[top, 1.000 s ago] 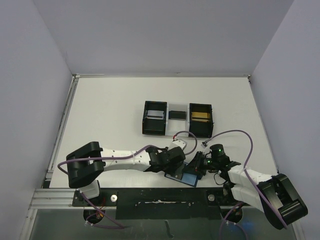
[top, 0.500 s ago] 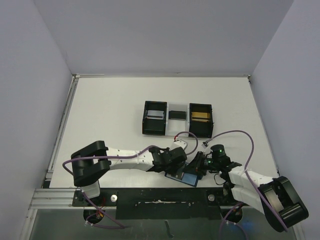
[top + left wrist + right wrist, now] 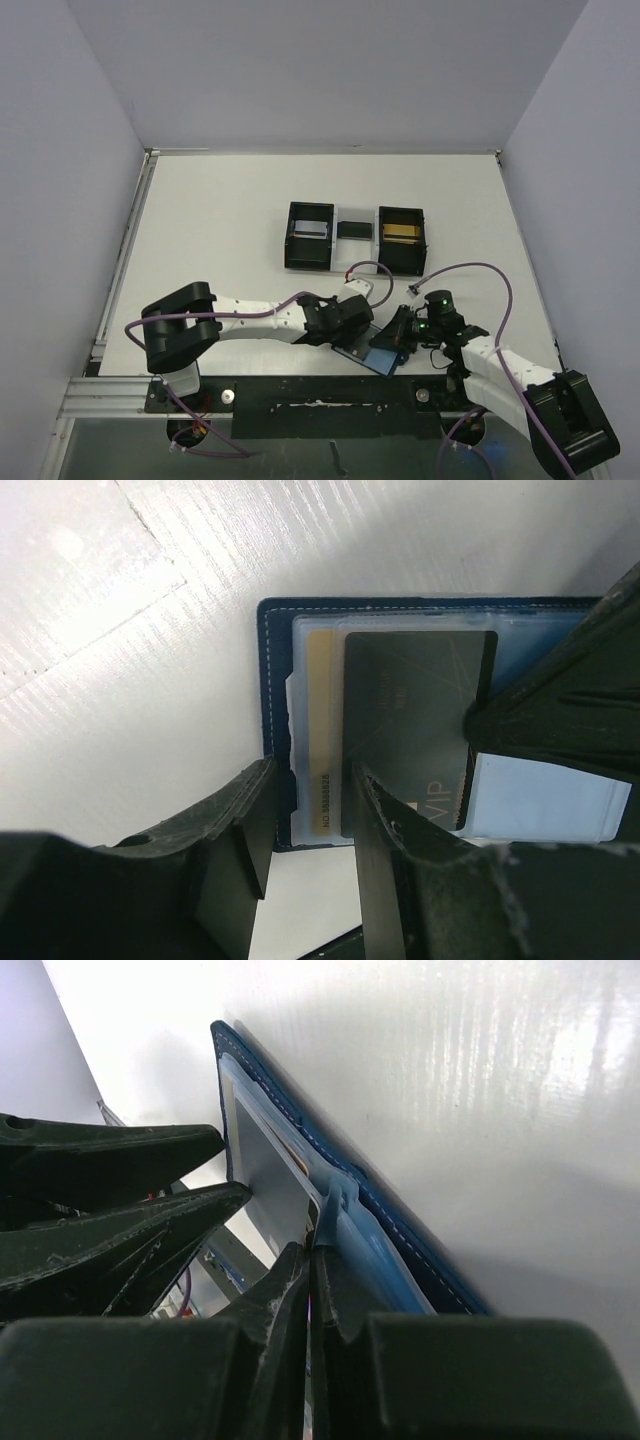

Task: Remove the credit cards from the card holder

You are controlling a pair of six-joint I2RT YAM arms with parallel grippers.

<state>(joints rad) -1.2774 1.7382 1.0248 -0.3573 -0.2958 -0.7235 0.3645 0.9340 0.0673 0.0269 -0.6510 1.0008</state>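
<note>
The card holder (image 3: 382, 358) lies open near the table's front edge, a dark blue wallet (image 3: 272, 680) with clear pockets. A gold credit card (image 3: 318, 710) sits in a pocket, and a dark "VIP" card (image 3: 410, 720) lies over it. My left gripper (image 3: 310, 775) (image 3: 352, 335) stands open, its jaws astride the wallet's near edge and the gold card's strip. My right gripper (image 3: 312, 1250) (image 3: 398, 335) is shut on the dark card's right edge (image 3: 262, 1165), beside the blue cover (image 3: 400, 1230). Its fingers (image 3: 560, 700) hide the wallet's right part.
At mid-table stand two black open boxes (image 3: 309, 236) (image 3: 402, 240) joined by a white tray (image 3: 352, 229), with cards inside. The black rail (image 3: 320, 395) runs along the front edge just below the wallet. Cables loop above the right wrist.
My right gripper's jaws have closed and the right arm has shifted a little to the right. The left jaws have narrowed slightly.
</note>
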